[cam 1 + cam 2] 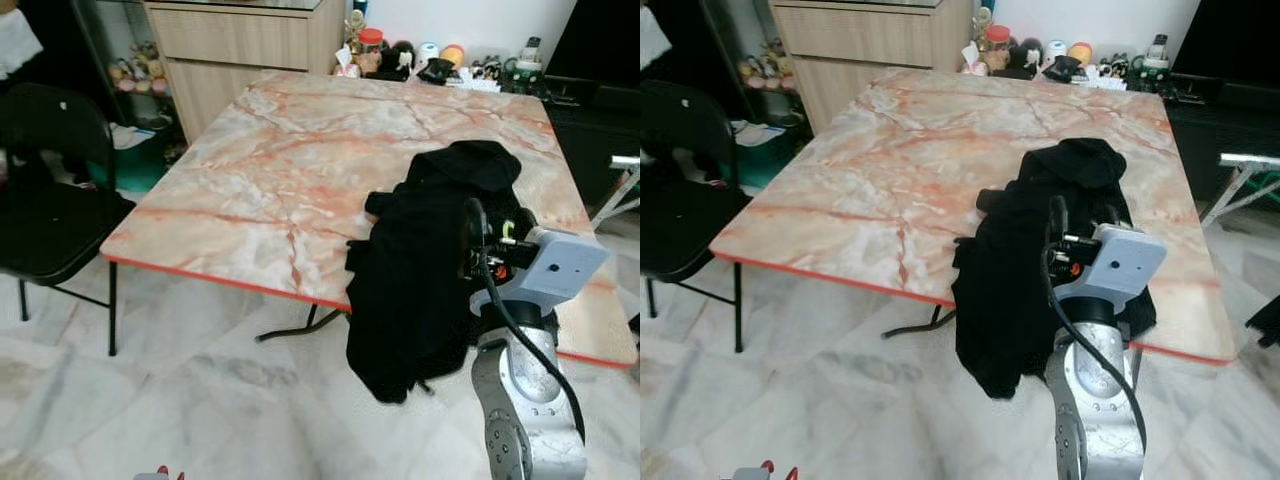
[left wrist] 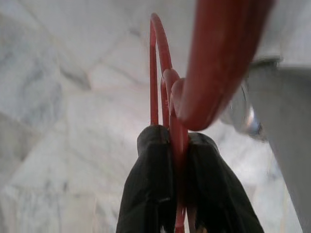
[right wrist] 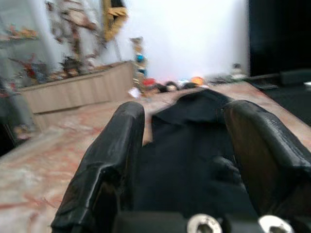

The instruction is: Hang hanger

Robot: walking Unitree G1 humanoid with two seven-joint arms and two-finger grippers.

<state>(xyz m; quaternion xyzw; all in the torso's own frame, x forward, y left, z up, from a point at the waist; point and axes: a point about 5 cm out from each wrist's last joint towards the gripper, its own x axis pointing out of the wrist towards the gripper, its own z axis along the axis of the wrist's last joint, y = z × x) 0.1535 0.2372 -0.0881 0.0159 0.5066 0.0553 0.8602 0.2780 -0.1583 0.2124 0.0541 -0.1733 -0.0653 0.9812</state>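
A square marble-pattern tabletop (image 1: 290, 170) with an orange edge stands on a pale marble-tile floor (image 1: 180, 400). At 9 o'clock is a black folding chair (image 1: 45, 200). At 12 o'clock a light wooden cabinet (image 1: 240, 45) meets a white wall (image 1: 460, 20), with small ornaments (image 1: 420, 60) before it. At 2 o'clock stands dark furniture (image 1: 595, 110).

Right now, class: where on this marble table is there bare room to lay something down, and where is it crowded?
Bare: the table's wide left and middle, between the black chair side and the black garment. Crowded: the garment's side and the far edge, lined with small items.
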